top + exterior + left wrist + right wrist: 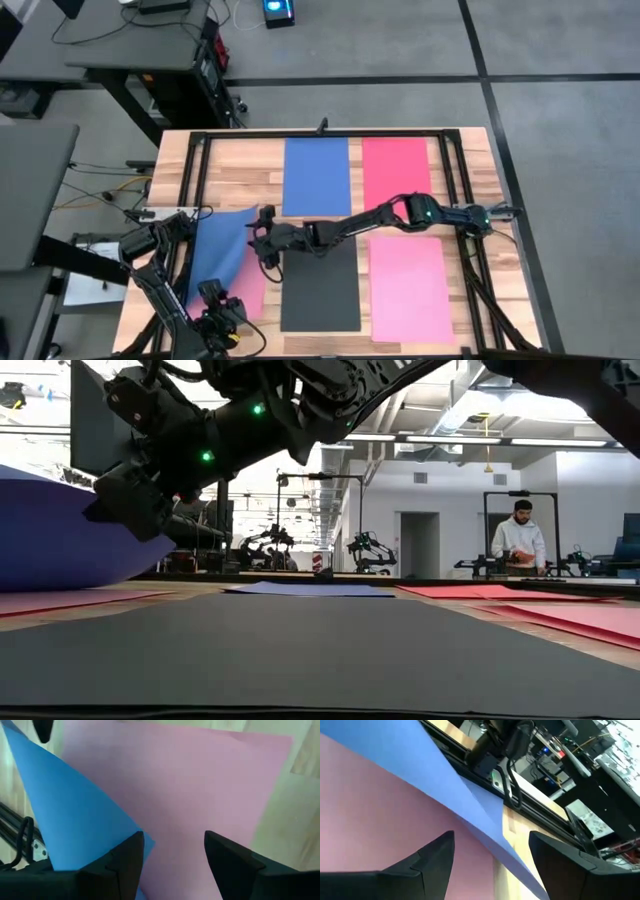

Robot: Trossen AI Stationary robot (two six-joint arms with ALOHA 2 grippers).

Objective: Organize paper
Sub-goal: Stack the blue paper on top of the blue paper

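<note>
On the wooden bench (470, 150), sheets lay flat: blue paper (316, 175) and red paper (396, 170) along the far edge, black paper (320, 285) and pink paper (410, 288) nearer. Toward the left edge, a second blue sheet (218, 250) curled above another pink sheet (250, 290). Right gripper (264, 238) and left gripper (218, 308) stood spread, empty.

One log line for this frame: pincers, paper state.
left pincer: open, over pink sheet | right pincer: open, at lifted blue sheet | black sheet: flat | red sheet: flat
</note>
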